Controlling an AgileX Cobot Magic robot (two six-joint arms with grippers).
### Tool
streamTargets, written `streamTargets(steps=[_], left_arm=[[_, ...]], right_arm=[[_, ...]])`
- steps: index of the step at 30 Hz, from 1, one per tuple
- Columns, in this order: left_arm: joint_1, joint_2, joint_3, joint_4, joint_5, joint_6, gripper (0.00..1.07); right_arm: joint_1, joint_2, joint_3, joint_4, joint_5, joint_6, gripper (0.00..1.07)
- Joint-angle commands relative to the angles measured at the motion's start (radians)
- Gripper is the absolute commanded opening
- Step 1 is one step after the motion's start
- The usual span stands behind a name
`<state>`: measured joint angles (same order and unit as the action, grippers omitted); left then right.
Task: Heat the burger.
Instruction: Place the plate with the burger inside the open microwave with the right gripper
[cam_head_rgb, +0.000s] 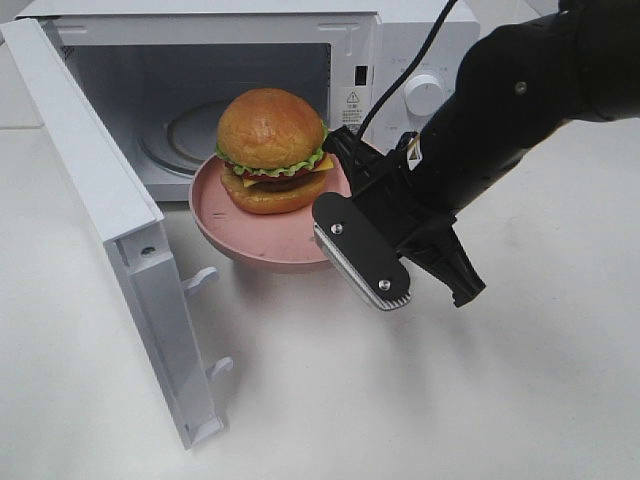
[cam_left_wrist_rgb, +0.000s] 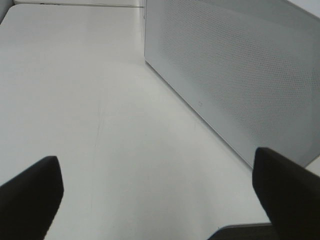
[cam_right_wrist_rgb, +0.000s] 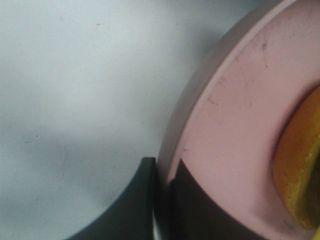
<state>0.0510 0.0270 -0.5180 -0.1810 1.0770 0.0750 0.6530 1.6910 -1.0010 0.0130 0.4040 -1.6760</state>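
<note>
The burger (cam_head_rgb: 270, 150), with a golden-brown bun, green lettuce, yellow cheese and a dark patty, sits on a round pink plate (cam_head_rgb: 262, 243). The plate is held just in front of the open microwave (cam_head_rgb: 400, 40) cavity. My right gripper (cam_head_rgb: 335, 190) is shut on the plate's right rim. In the right wrist view its dark fingers (cam_right_wrist_rgb: 132, 207) pinch the pink rim (cam_right_wrist_rgb: 220, 125), with the edge of the bun (cam_right_wrist_rgb: 300, 175) beside them. My left gripper (cam_left_wrist_rgb: 160, 200) is open and empty over the white table, next to a perforated grey microwave panel (cam_left_wrist_rgb: 240, 75). It does not show in the exterior view.
The microwave door (cam_head_rgb: 110, 210) hangs open to the left, reaching toward the table's front. A glass turntable (cam_head_rgb: 180, 135) lies inside the cavity. A round white knob (cam_head_rgb: 424, 95) is on the control panel. A black cable (cam_head_rgb: 405, 60) runs over the microwave's top right.
</note>
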Motion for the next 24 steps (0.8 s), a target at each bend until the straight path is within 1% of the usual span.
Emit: streamTargets(steps=[1,5,6,8,9,14,16,19,21,24], left_arm=[[-0.003,-0.005,0.003,-0.005,-0.007,0.002,0.98],[-0.003,-0.005,0.003,-0.005,-0.007,0.002,0.98],[-0.003,-0.005,0.003,-0.005,-0.007,0.002,0.98],[-0.003,-0.005,0.003,-0.005,-0.007,0.002,0.98],[-0.003,-0.005,0.003,-0.005,-0.007,0.002,0.98],[-0.003,-0.005,0.003,-0.005,-0.007,0.002,0.98],[-0.003,-0.005,0.003,-0.005,-0.007,0.002,0.98],[-0.003,-0.005,0.003,-0.005,-0.007,0.002,0.98],[-0.003,-0.005,0.003,-0.005,-0.007,0.002,0.98],[-0.003,-0.005,0.003,-0.005,-0.007,0.002,0.98]], right_arm=[[-0.001,0.039,-0.077,0.003,-0.009,-0.02,0.0],[-0.001,0.067,-0.116,0.003,0.003,-0.022,0.0],[-0.001,0.087,-0.145,0.003,0.022,-0.022,0.0],[-0.001,0.095,-0.157,0.003,0.029,-0.022,0.0],[-0.001,0.114,-0.184,0.003,0.039,-0.019,0.0],[-0.001,0.143,-0.226,0.003,0.039,-0.016,0.0],[-0.001,0.175,-0.264,0.004,0.043,-0.009,0.0],[-0.001,0.184,-0.275,0.004,0.045,-0.007,0.0],[-0.001,0.218,-0.318,0.005,0.069,-0.004,0.0],[-0.001,0.226,-0.332,0.005,0.074,-0.002,0.0]])
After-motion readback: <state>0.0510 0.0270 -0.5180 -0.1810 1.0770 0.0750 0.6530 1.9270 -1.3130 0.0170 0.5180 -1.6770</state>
